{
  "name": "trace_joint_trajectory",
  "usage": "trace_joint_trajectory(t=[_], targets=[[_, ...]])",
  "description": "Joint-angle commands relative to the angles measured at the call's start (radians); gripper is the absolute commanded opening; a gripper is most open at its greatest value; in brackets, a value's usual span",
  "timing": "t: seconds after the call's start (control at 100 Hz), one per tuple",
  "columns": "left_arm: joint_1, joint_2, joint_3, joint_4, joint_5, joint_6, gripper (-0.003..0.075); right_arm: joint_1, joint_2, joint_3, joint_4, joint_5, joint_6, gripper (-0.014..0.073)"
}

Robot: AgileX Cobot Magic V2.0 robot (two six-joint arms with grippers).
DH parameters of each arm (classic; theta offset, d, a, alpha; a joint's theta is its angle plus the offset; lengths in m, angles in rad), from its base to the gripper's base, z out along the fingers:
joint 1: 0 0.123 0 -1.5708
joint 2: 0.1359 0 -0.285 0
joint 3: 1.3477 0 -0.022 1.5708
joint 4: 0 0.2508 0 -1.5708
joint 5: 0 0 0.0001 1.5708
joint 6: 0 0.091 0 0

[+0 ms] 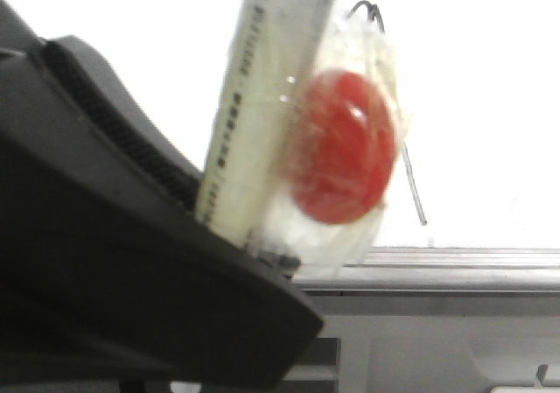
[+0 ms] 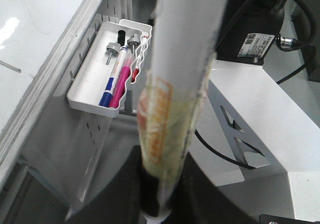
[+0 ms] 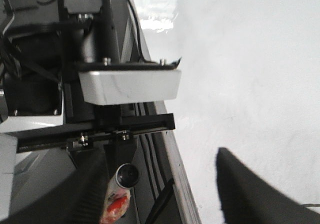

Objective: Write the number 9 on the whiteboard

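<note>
Faintly, thin number 9 (image 1: 411, 178) marks whiteboard (image 1: 490, 104).

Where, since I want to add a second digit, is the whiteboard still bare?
Bare whiteboard lies right of the number 9, above the grey edge strip, and at the upper left between the marker and the left gripper. It is crowded just left of the 9, where the marker and its taped red piece cover the board.
</note>
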Motion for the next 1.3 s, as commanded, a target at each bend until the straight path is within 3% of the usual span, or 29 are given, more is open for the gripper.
trace_joint_trajectory(t=[0.0, 0.05, 0.31, 0.42, 0.72, 0.98, 1.05, 1.15, 1.29], targets=[[-0.003, -0.019, -0.025, -0.045, -0.027, -0.011, -0.002, -0.003, -0.061, -0.038, -0.01, -0.071, 0.029, 0.0085], [-0.003, -0.019, -0.025, -0.045, -0.055, -0.046, -0.002, -0.003, -0.097, -0.038, -0.01, -0.073, 0.029, -0.0069], [-0.003, -0.006, -0.027, -0.082, -0.429, -0.408, -0.0021, -0.003, -0.171, -0.034, -0.01, -0.084, 0.033, -0.006], [-0.003, 0.042, -0.07, -0.16, -0.517, -0.416, -0.0021, -0.003, -0.169, -0.03, -0.01, -0.082, 0.033, -0.006], [-0.003, 0.218, -0.282, -0.16, -0.521, -0.37, -0.0021, -0.003, -0.169, -0.013, -0.01, -0.09, 0.039, -0.006], [-0.003, 0.238, -0.395, -0.19, -0.63, -0.188, -0.0021, -0.003, -0.169, -0.013, -0.01, -0.08, 0.072, -0.006], [-0.003, 0.238, -0.413, -0.307, -0.679, -0.069, -0.0021, -0.003, -0.169, -0.013, -0.01, -0.08, 0.072, -0.006], [-0.008, 0.232, -0.427, -0.716, -0.803, 0.273, -0.0021, -0.003, -0.169, -0.013, -0.01, -0.082, 0.073, -0.006], [-0.12, 0.2, -0.405, -0.716, -1.061, 0.309, -0.0021, -0.003, -0.169, -0.013, -0.01, -0.08, 0.08, -0.006]])
